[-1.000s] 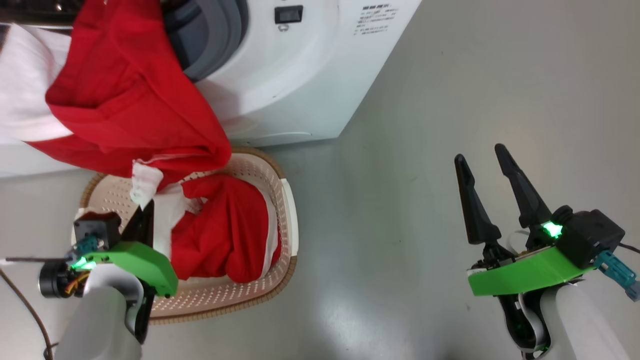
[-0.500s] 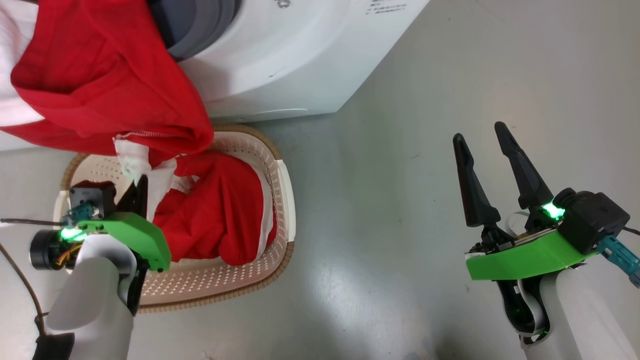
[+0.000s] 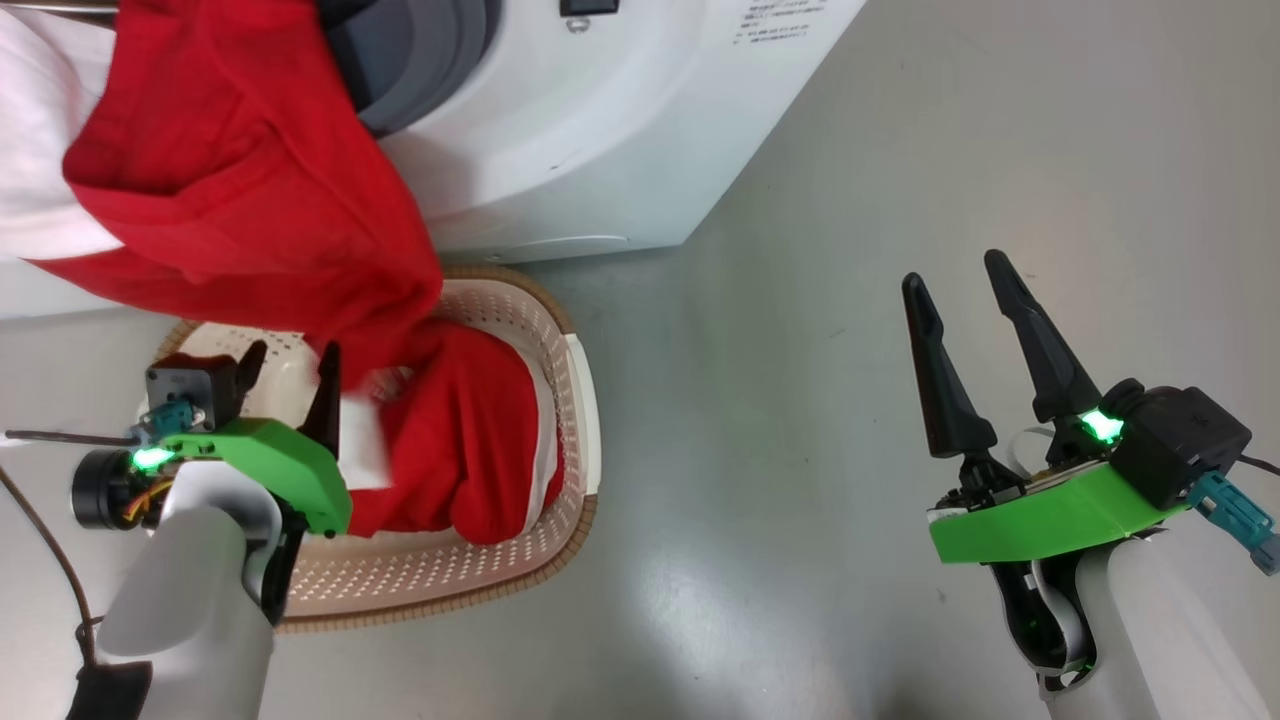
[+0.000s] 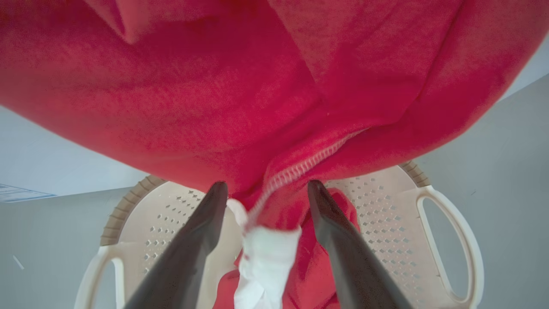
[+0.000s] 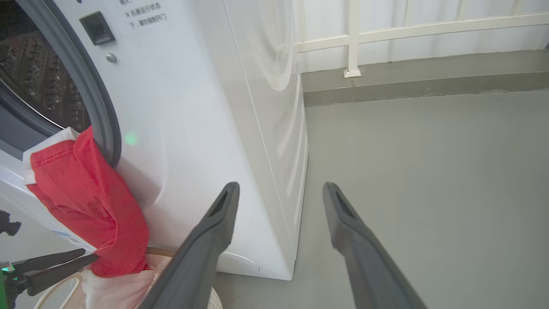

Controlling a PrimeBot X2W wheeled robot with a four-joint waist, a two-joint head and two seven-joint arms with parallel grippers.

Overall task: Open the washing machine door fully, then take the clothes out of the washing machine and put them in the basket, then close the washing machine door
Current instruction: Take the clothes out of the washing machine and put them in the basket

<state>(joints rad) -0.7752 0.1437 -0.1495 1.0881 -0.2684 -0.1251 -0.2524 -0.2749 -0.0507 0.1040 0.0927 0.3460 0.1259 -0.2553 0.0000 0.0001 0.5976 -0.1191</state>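
Since half a sec ago the left gripper (image 3: 292, 358) has let go. Its fingers (image 4: 193, 240), then pressed together on the white cloth piece (image 4: 266, 253), now stand spread, w/ that piece loose btwn them in the left wrist view. Whether it brushes a finger can't be told. Head cam has also shifted a bit. Likewise spread is the right gripper (image 3: 953, 272), empty over bare floor (image 3: 800, 420) at 3 o'clock, well apart from the rest.

Hidden/cut off: the clothes (image 3: 230, 180) run off the head view's top & left edges, so where the red fabric ends inside the washing machine (image 3: 600, 130) can't be seen. It covers part of the grey gasket (image 3: 440, 50). The left arm (image 3: 190, 600) hides the basket (image 3: 575, 420) at its 8 o'clock corner. The white piece is blurred in the head view.

Red fabric hangs out of the machine's opening at 11 o'clock, long axis approx. 11–5, w/ its lower end heaped inside the basket. Basket sits on the floor just in front of the machine, long axis approx. 9–3, one handle at 3 o'clock.
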